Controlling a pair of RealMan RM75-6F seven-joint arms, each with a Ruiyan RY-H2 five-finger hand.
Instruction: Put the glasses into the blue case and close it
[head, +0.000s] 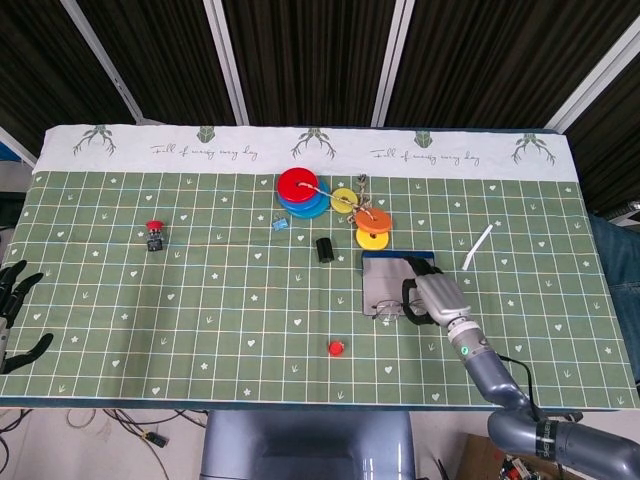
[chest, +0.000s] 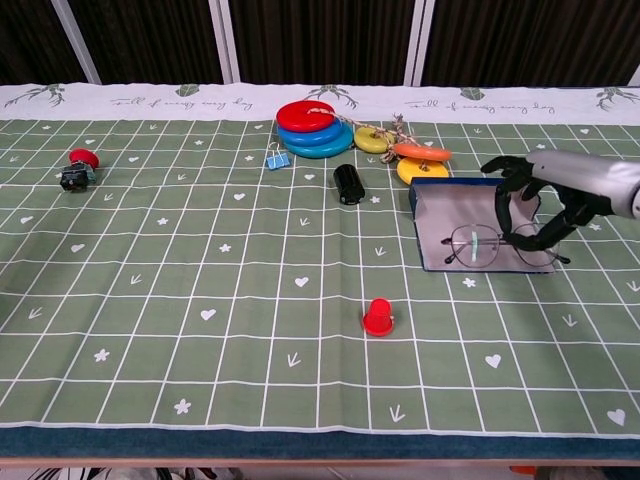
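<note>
The blue case (chest: 462, 240) lies open at the right of the green mat, its grey inside facing up; the head view shows the case (head: 384, 278) partly under my hand. The wire-rimmed glasses (chest: 478, 243) are over the case's front half, lenses level; the glasses (head: 388, 307) sit near its front edge in the head view. My right hand (chest: 545, 203) grips their right side, fingers curled around the frame, and my right hand (head: 433, 297) covers the case's right part. My left hand (head: 14, 312) hangs off the mat's left edge, fingers apart and holding nothing.
A small red cap (chest: 378, 317) stands in front of the case to its left. A black cylinder (chest: 348, 183), stacked coloured rings (chest: 312, 128), yellow and orange discs (chest: 420, 160) and a blue clip (chest: 277, 156) lie behind. A white stick (head: 477, 246) lies right of the case.
</note>
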